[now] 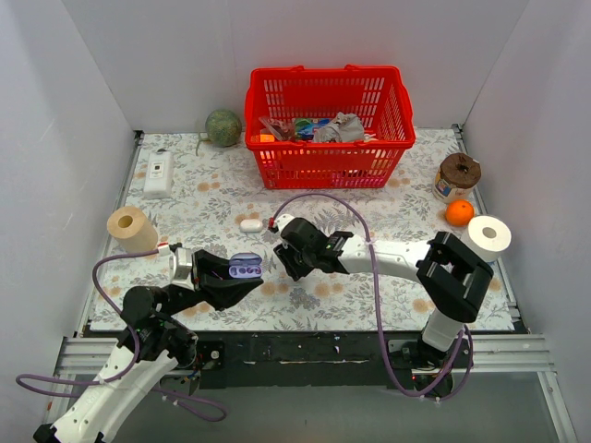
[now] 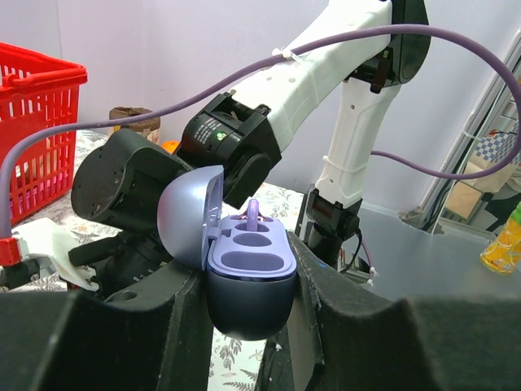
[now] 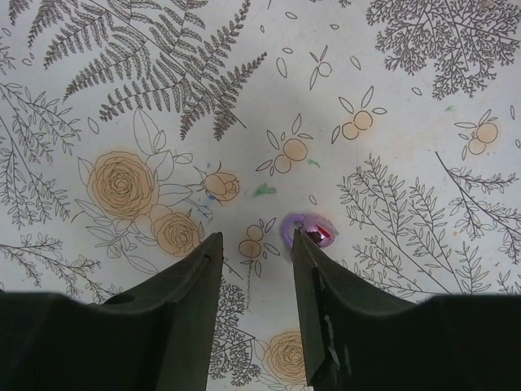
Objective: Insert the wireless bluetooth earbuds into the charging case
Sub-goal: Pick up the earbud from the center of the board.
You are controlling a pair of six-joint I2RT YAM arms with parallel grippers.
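Note:
My left gripper [image 1: 242, 277] is shut on the lavender charging case [image 1: 245, 267] and holds it above the table's front, lid open. In the left wrist view the case [image 2: 248, 285] sits upright between the fingers [image 2: 175, 318]. One purple earbud [image 2: 253, 213] stands in the far slot, and the near slot is empty. My right gripper [image 1: 288, 263] hovers just right of the case, jaws open and empty. In the right wrist view the gripper [image 3: 256, 239] points down at the floral cloth. The other purple earbud [image 3: 308, 230] lies on the cloth by the right fingertip, outside the jaws.
A red basket [image 1: 323, 164] with clutter stands at the back. A white pebble [image 1: 250, 224] lies behind the grippers. A tape roll [image 1: 131, 226] sits left. A white roll [image 1: 488, 235], an orange [image 1: 459, 212] and a jar [image 1: 458, 173] sit right.

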